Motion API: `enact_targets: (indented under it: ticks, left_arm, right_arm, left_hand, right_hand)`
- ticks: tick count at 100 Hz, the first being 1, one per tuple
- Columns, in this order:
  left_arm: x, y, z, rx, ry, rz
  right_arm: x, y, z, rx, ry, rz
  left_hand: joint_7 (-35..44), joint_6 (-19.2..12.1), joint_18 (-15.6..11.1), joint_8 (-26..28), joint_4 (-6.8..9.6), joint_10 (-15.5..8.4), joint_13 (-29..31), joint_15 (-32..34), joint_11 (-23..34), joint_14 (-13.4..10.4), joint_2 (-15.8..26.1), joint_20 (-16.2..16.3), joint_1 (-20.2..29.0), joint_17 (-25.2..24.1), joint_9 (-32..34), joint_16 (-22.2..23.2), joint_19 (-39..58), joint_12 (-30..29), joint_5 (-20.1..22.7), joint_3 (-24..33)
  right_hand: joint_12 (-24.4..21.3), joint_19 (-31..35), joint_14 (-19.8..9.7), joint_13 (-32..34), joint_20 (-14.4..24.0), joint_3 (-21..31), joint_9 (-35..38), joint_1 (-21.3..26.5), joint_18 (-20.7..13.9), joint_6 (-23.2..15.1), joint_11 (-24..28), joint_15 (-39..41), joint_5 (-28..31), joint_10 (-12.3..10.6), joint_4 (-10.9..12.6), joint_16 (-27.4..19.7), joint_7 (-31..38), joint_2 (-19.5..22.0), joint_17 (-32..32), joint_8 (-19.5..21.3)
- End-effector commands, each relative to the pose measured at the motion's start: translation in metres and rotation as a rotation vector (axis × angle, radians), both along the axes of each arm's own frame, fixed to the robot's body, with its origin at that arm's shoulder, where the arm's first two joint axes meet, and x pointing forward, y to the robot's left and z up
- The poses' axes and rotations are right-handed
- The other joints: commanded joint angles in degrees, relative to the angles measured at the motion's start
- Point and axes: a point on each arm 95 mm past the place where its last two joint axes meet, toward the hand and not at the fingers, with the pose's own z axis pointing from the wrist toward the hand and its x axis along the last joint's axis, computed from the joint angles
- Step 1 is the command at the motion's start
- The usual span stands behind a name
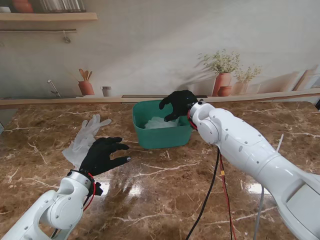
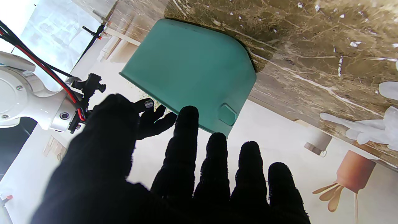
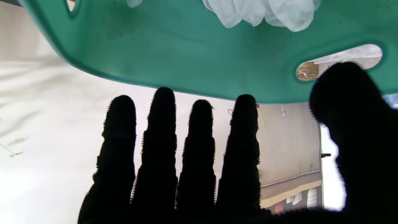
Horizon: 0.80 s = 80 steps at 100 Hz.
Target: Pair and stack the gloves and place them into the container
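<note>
White gloves (image 1: 161,122) are seen inside the green tub (image 1: 161,137); the right hand (image 1: 177,103) is held over it, fingers spread, empty. The left hand (image 1: 102,155), fingers also spread, is held beside another white glove (image 1: 84,137).

No readable text, labels (or numbers)

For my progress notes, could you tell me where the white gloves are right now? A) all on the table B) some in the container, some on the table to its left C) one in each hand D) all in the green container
B: white gloves lie inside the green container, and more white gloves lie on the table beside the open left hand.
</note>
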Motion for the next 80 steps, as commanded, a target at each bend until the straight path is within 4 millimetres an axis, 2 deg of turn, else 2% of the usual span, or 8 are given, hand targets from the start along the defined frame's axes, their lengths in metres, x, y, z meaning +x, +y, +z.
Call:
enact_targets:
  ticks: [1,24,36,41,47,54,66,80]
  left_arm:
    - [-0.001,0.0,-0.003,0.004,0.008,-0.005]
    - [0.0,0.0,-0.002,0.009,0.006,-0.005]
    - [0.002,0.0,0.0,0.009,0.003,-0.007]
    - [0.003,0.0,0.0,0.007,0.001,-0.008]
    - [0.004,-0.001,0.0,0.004,-0.001,-0.01]
    - [0.005,-0.002,0.0,0.001,-0.005,-0.011]
    - [0.005,-0.002,-0.001,-0.015,-0.006,-0.009]
    - [0.004,-0.001,-0.003,-0.025,-0.004,-0.006]
  right_arm:
    - [0.0,-0.005,-0.001,-0.004,0.01,-0.011]
    - [-0.017,-0.013,0.004,0.033,-0.048,-0.014]
    - [-0.037,-0.023,0.007,0.067,-0.085,-0.029]
    - [-0.046,-0.028,0.009,0.068,-0.096,-0.032]
    - [-0.058,-0.035,0.01,0.08,-0.108,-0.034]
    - [-0.072,-0.042,0.01,0.099,-0.117,-0.037]
    - [-0.095,-0.052,0.006,0.137,-0.142,-0.045]
    - [-0.124,-0.065,-0.005,0.174,-0.127,-0.062]
  left_hand:
    - [0.45,-1.23,-0.63,0.13,1.89,-1.04,-1.21,-1.65,-1.32,-1.6,2.64,0.69,1.17,-1.25,-0.11,-0.88,-2.4,-0.6,0.21,-1.6]
    - [0.3,-1.17,-0.57,0.08,1.94,-1.08,-1.19,-1.6,-1.32,-1.7,2.68,0.93,1.22,-1.22,-0.12,-0.83,-2.7,-0.62,-0.15,-1.73]
    - [0.03,-0.99,-0.42,-0.03,1.96,-1.01,-1.22,-1.59,-1.31,-1.7,2.68,1.21,1.28,-1.12,-0.15,-0.82,-2.56,-0.61,-0.61,-1.78]
    - [-0.15,-0.96,-0.3,-0.1,1.96,-1.03,-1.27,-1.6,-1.29,-1.49,2.69,1.35,1.23,-1.1,-0.19,-0.81,-2.44,-0.6,-0.93,-1.82]
    - [-0.35,-0.92,-0.22,-0.18,1.98,-1.11,-1.28,-1.58,-1.29,-1.46,2.68,1.48,1.26,-1.05,-0.23,-0.81,-2.3,-0.6,-1.27,-1.83]
    - [-0.66,-0.95,0.17,-0.31,1.99,-1.03,-1.27,-1.57,-1.27,-0.96,2.69,1.69,1.14,-0.84,-0.24,-0.83,-1.92,-0.59,-1.8,-1.89]
    - [-1.3,-1.45,2.0,-0.59,2.0,-1.7,-1.78,-1.7,-1.42,0.68,3.02,1.96,0.62,-1.0,-0.27,-0.96,-1.22,-0.68,-2.94,-2.44]
    - [-1.77,-1.67,2.46,-0.8,2.09,-2.18,-1.88,-1.72,-1.73,0.14,3.28,2.15,0.45,-1.14,-0.49,-1.14,-0.56,-0.85,-3.77,-3.02]
  right_hand:
    - [-1.49,-1.69,1.31,-1.45,2.04,-1.05,-1.65,-2.8,0.92,-1.15,-1.16,-1.5,-1.77,0.57,2.72,-1.61,-1.13,0.31,-1.08,-0.82]
    - [-1.83,-5.37,-0.92,-2.42,1.3,-3.41,-1.55,-2.28,-0.32,2.63,-0.71,-3.1,-2.84,0.21,3.38,-2.86,-1.22,3.47,-2.27,-1.44]
    - [-3.37,-9.11,-1.17,-3.41,-1.86,-12.14,-1.48,0.0,-1.61,4.01,-1.75,-5.81,-3.19,0.37,5.86,-6.48,-1.39,9.71,-2.93,-1.77]
    - [-3.79,-9.49,-1.4,-3.88,-2.62,-15.51,-1.62,-0.93,-1.77,4.22,-1.97,-6.28,-3.34,0.34,7.0,-7.35,-1.51,11.31,-3.21,-1.83]
    - [-4.51,-10.18,-1.71,-4.47,-3.6,-14.31,-1.91,-2.86,-2.09,4.91,-2.57,-7.16,-3.8,0.45,8.56,-8.63,-1.92,9.87,-3.55,-2.02]
    - [-5.1,-10.82,-2.12,-4.99,-4.62,-11.32,-1.89,-4.52,-2.49,5.18,-2.83,-7.91,-3.81,0.49,8.37,-10.0,-2.04,8.56,-3.85,-2.05]
    - [-5.08,-11.17,-1.62,-5.15,-4.99,-10.8,-1.25,-4.78,-2.33,6.02,-2.54,-7.79,-3.68,0.68,8.25,-10.25,-1.98,8.57,-4.45,-2.02]
    - [-5.15,-11.5,-1.52,-5.82,-5.28,-10.76,-1.82,-5.27,-2.26,6.75,-2.83,-7.79,-4.7,0.92,8.17,-10.4,-2.5,9.43,-5.07,-2.16]
